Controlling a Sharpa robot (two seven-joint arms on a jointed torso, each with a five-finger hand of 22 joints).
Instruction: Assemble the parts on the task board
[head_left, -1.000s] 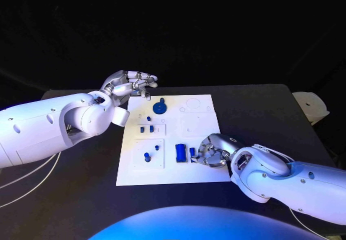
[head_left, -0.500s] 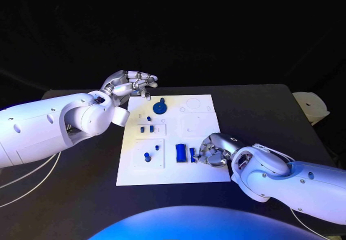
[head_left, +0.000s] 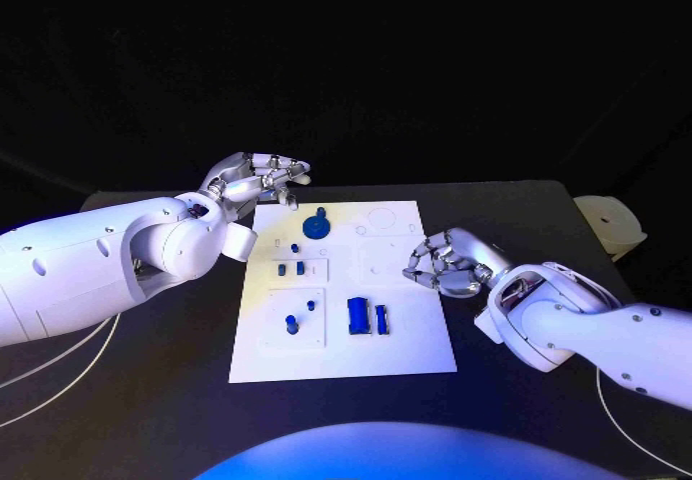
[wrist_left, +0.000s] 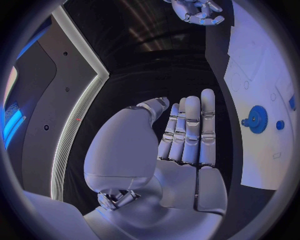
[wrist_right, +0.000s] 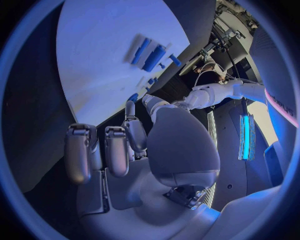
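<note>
The white task board (head_left: 411, 335) lies in the middle of the black table. A blue gear (head_left: 317, 225) sits near its far edge, and several small blue pieces (head_left: 293, 268) stand in the left column. Two blue blocks (head_left: 366, 316) lie side by side near the front. My right hand (head_left: 447, 262) hovers over the board's right edge with loosely bent fingers and holds nothing. My left hand (head_left: 260, 180) is raised beyond the board's far left corner, fingers (wrist_left: 190, 130) straight and empty. The left wrist view shows the gear (wrist_left: 255, 119) and the board (wrist_left: 262, 65); the right wrist view shows the blocks (wrist_right: 149, 52).
A white object (head_left: 613, 222) stands off the table's right edge. Pale cables (head_left: 43, 370) run across the table under my left arm. Bare black table lies on both sides of the board.
My right hand has moved right from beside the two blue blocks to the board's right edge. The blocks stay on the board. The left hand has hardly moved.
</note>
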